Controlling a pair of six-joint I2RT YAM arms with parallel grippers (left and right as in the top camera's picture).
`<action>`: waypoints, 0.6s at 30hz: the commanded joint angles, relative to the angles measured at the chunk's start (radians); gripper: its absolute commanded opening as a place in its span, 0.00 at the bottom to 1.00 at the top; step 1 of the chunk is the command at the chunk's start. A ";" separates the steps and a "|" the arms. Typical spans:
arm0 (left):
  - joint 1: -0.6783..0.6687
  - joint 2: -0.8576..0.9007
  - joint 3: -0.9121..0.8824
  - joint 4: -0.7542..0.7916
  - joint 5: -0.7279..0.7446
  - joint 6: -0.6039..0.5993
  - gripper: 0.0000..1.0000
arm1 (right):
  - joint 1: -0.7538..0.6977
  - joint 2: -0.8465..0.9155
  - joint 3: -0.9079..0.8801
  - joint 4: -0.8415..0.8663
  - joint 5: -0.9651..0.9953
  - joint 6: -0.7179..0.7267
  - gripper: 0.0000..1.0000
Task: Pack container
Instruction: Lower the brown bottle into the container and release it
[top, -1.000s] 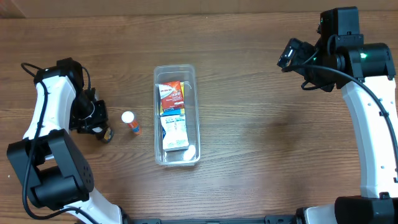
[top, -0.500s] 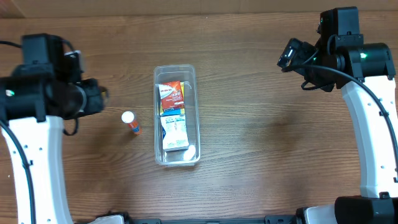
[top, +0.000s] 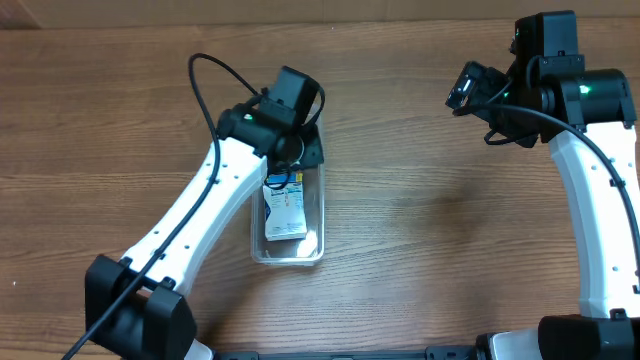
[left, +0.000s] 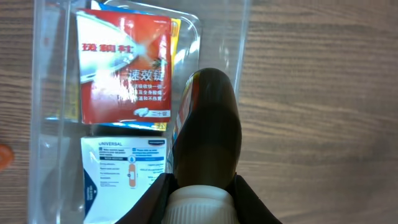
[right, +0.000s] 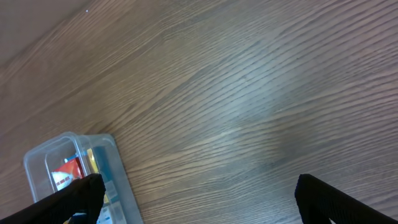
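We're close in on the left gripper: its fingers pinch the white-capped end of a dark brown bottle at the bottom of the wrist frame. The bottle points up the frame, its long axis running with the long axis of the container beneath. It hangs along the container's right wall, overlapping the edge of the red packet. The white box lies below that, at lower left. We judge that right-hand strip to be the free lane, so lowering straight should serve. Far off, upper right of the overhead view, the right gripper is spread wide, holding nothing, well apart from the container.
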 joint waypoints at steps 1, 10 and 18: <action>-0.003 0.028 0.006 0.026 -0.081 -0.085 0.18 | -0.003 -0.003 0.004 0.005 -0.005 -0.006 1.00; -0.002 0.162 0.006 0.119 -0.096 -0.126 0.27 | -0.003 -0.003 0.004 0.005 -0.005 -0.006 1.00; 0.039 0.153 0.190 -0.009 -0.093 0.047 0.63 | -0.003 -0.003 0.004 0.005 -0.005 -0.006 1.00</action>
